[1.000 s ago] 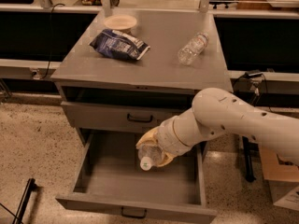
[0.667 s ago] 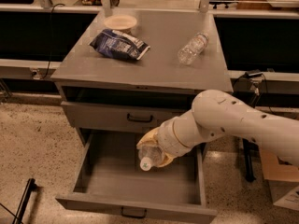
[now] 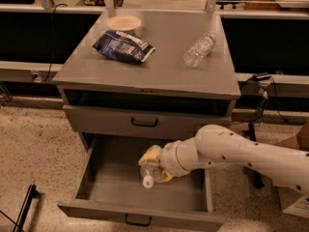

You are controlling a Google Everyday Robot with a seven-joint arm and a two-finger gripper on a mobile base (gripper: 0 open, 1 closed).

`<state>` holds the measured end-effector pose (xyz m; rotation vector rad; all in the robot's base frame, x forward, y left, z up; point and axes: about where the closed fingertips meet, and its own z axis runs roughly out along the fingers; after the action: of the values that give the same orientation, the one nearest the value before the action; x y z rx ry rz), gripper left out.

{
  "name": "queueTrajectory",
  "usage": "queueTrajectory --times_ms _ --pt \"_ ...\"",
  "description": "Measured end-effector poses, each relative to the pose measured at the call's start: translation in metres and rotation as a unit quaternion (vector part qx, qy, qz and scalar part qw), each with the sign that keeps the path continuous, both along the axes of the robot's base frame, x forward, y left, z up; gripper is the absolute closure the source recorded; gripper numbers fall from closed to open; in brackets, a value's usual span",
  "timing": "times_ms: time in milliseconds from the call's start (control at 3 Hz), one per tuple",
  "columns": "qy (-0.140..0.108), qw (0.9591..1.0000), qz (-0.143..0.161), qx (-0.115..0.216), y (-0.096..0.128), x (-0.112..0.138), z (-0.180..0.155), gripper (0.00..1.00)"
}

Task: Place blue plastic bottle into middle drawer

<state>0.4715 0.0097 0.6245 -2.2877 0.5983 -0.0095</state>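
The middle drawer (image 3: 104,178), the wide deep bottom tier of the grey cabinet, is pulled open, and its black handle (image 3: 137,221) faces me. My gripper (image 3: 155,166), with yellowish fingers, reaches in from the right over the drawer's middle. It is shut on the blue plastic bottle (image 3: 147,174), a clear bottle held tilted with its white cap (image 3: 147,181) pointing down towards the drawer floor. The gripper covers most of the bottle, including its label.
The shallower drawer (image 3: 145,122) above is closed. On the cabinet top (image 3: 159,71) lie a dark blue snack bag (image 3: 123,46), a pale bowl (image 3: 124,22) and a small clear bottle (image 3: 198,50). Cables and a stand are at the right (image 3: 256,129).
My gripper and the bottle have dropped a little lower into the open drawer. Nothing else has moved.
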Motion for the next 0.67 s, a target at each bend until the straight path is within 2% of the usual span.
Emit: queueTrajectory --times_ms 333,667 --pt "-0.042 0.9980 0.020 0.043 0.014 0.010 -0.032 1.00" --pt "-0.041 0.9975 0.030 0.050 0.018 0.007 -0.044 1.00"
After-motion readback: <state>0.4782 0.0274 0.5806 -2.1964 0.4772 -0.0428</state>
